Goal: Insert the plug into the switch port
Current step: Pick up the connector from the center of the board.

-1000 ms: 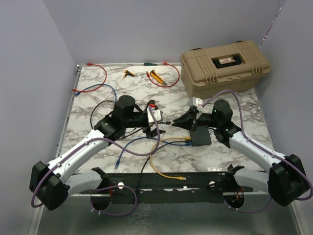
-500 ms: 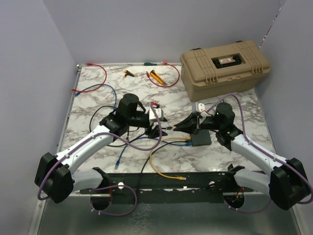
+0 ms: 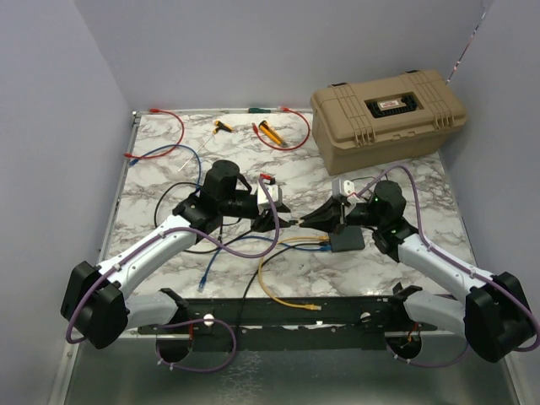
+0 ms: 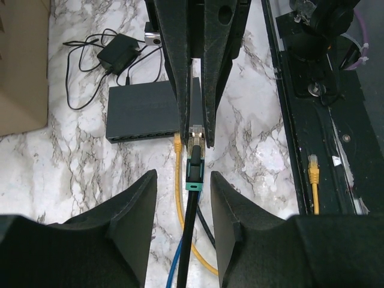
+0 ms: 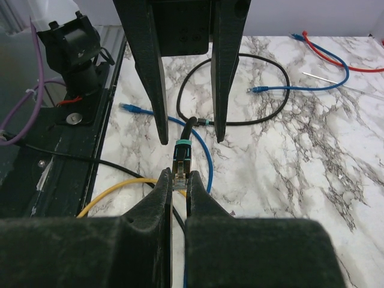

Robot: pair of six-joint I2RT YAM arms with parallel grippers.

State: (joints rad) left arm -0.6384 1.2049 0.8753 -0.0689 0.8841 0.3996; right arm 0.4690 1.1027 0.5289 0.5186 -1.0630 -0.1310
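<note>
Left-wrist view: right fingers [image 4: 174, 60] clench plug [image 4: 195, 133] tip at frame centre, long axis up-frame; switch [image 4: 141, 111] lies on table [image 4: 72, 180] just upper left, ports facing down-frame; left fingers [image 4: 135, 204] straddle cable [image 4: 188, 234], released.

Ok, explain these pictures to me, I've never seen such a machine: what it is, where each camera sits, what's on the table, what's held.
It is a robot: a left arm and a right arm bolted at the near edge of a marble-patterned table. One picture looks down from above; the other two come from a camera on each wrist. On the table lie a flat dark-grey switch, a small black power adapter, a big tan case and loose leads such as a yellow cable. The right end effector pinches the plug of a black cable, close to the switch but not yet in a port. The left end effector faces it, fingers open either side of that cable.
</note>
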